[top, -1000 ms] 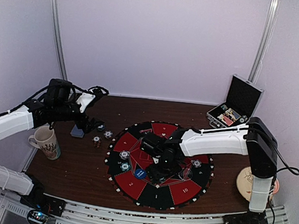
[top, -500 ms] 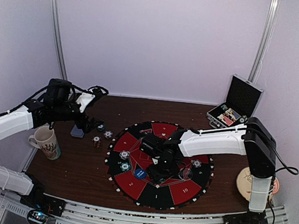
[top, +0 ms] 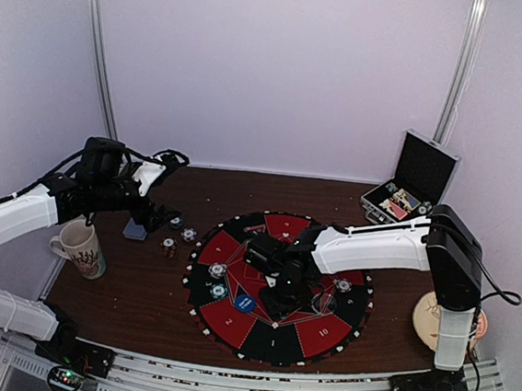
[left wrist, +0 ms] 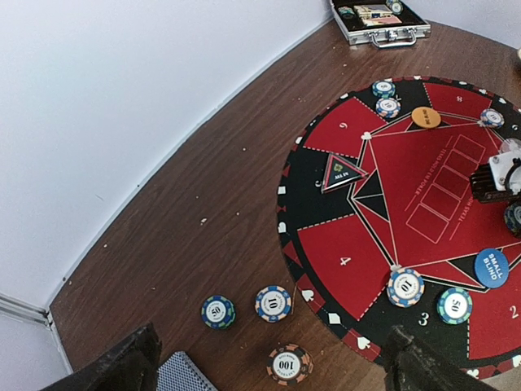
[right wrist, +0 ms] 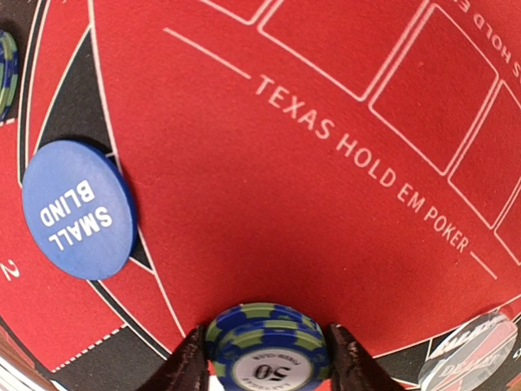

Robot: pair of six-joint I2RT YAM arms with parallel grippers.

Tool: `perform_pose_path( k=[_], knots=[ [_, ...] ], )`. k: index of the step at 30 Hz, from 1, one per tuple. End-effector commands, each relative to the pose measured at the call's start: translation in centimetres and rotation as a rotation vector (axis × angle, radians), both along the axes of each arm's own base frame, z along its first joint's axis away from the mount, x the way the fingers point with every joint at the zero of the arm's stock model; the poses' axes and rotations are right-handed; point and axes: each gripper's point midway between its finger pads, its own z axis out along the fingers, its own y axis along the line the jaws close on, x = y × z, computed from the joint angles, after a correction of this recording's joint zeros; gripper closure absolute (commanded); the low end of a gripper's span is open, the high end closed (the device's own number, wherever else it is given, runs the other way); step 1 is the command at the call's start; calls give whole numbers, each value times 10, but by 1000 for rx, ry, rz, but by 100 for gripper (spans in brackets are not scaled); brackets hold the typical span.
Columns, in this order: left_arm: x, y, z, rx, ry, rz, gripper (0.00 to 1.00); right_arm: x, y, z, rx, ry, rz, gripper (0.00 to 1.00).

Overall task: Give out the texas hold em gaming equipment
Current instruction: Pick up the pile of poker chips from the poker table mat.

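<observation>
**Right gripper on a chip at mid-mat**

Your right gripper (right wrist: 267, 362) sits low over the mat (right wrist: 244, 187). Its jaws are about half closed, with the fingers (right wrist: 186, 368) against both sides of a blue-green 50 chip (right wrist: 267, 338). That reads as a grip, but the chip looks to be resting on the felt, not lifted. The blue button (right wrist: 77, 208) lies ahead and to the left of the fingers, well apart from them.

The step in hand looks like picking this chip up to deal it to a numbered seat. Next you need a firm squeeze on the thin rim and a straight lift. You cannot tell whether one chip or two are pinched, so watch for one dropping.

Your left gripper (left wrist: 273, 362) hangs spread wide and empty off the mat. The loose chips (left wrist: 273, 303) lie just ahead, between its fingers, and a card (left wrist: 183, 376) lies beside its left finger.
</observation>
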Motion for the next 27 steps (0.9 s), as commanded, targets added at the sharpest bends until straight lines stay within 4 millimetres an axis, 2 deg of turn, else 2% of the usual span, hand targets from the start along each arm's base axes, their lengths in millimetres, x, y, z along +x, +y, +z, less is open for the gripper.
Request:
perform_pose_path(
  k=[1, 6, 12, 14, 18, 27],
  knots=[
    [3, 3, 12, -25, -49, 22, 2, -1, -11, -4, -49, 9, -13, 58],
    [4, 4, 12, -24, -49, 27, 2, -1, -11, -2, -47, 13, -14, 66],
    [4, 4, 13, -24, -52, 27, 2, -1, -9, 3, -36, 11, -13, 87],
    [4, 4, 13, -24, -51, 28, 2, 2, -9, 9, -34, -5, -16, 91],
    [4, 4, 12, -24, -51, 27, 2, 8, -9, 24, -22, -42, -30, 95],
    [4, 4, 10, -22, -46, 27, 2, 13, -19, 42, -5, -80, -60, 97]
  ],
)
